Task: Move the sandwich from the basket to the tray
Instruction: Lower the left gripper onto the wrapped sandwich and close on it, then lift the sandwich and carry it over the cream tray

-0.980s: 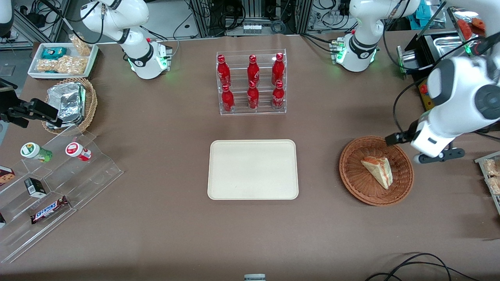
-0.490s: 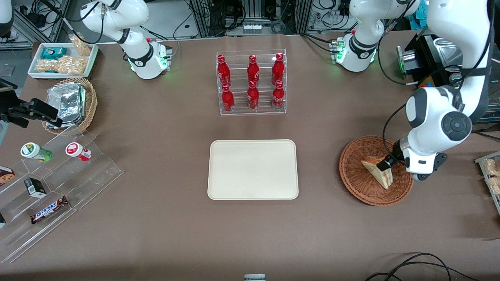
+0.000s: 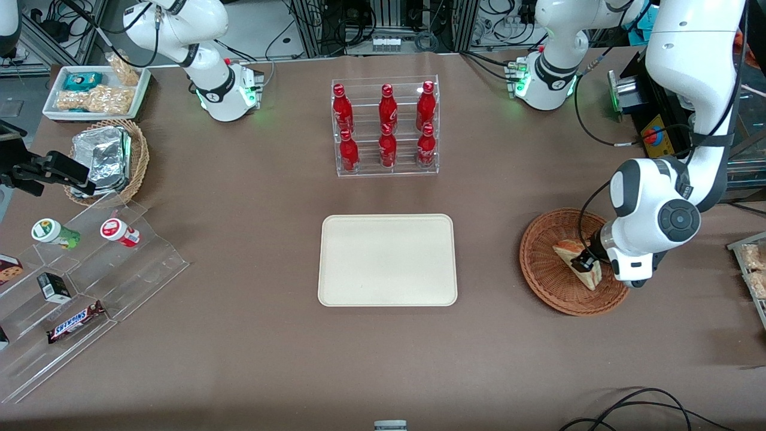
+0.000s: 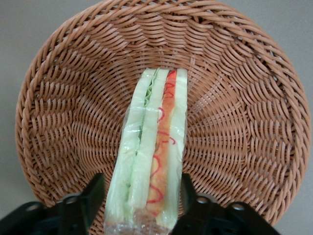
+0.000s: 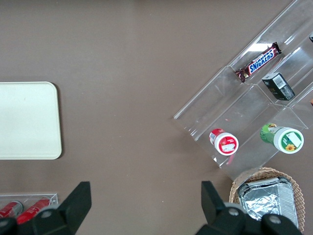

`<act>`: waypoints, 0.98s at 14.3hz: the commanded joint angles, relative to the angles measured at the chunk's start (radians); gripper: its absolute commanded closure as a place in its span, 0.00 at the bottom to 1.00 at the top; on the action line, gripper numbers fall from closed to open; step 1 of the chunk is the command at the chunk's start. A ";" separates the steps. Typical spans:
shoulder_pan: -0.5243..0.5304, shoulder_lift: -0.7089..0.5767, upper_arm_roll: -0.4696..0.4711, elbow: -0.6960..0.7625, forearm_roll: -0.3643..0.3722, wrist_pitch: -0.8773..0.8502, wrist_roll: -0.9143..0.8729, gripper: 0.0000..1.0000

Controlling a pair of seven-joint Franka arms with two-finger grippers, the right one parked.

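The sandwich (image 3: 567, 250), a clear-wrapped wedge of pale bread with green and red-orange layers, lies in the round reddish-brown basket (image 3: 538, 282) toward the working arm's end of the table. My left gripper (image 3: 586, 262) is down in the basket, open, with one black finger on each side of the sandwich's wide end. In the left wrist view the sandwich (image 4: 151, 147) stands on edge between the fingers (image 4: 93, 196), on the woven basket floor (image 4: 234, 122). The cream tray (image 3: 387, 260) lies bare mid-table, beside the basket, and its corner shows in the right wrist view (image 5: 27, 120).
A clear rack of red bottles (image 3: 386, 126) stands farther from the camera than the tray. Toward the parked arm's end are a stepped acrylic shelf of snacks (image 3: 90, 269), a tan basket of foil packets (image 3: 108, 158) and a white snack tray (image 3: 96, 93).
The left arm came almost straight down. Its gripper, above the basket a second ago, now straddles the sandwich. The sandwich has not moved.
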 commanded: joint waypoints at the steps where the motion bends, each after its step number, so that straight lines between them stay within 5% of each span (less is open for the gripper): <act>1: -0.005 -0.010 0.000 0.043 0.015 -0.064 -0.021 0.91; 7: -0.082 -0.015 -0.006 0.272 0.008 -0.415 -0.025 0.95; 14: -0.327 0.089 -0.086 0.417 0.010 -0.372 0.134 0.93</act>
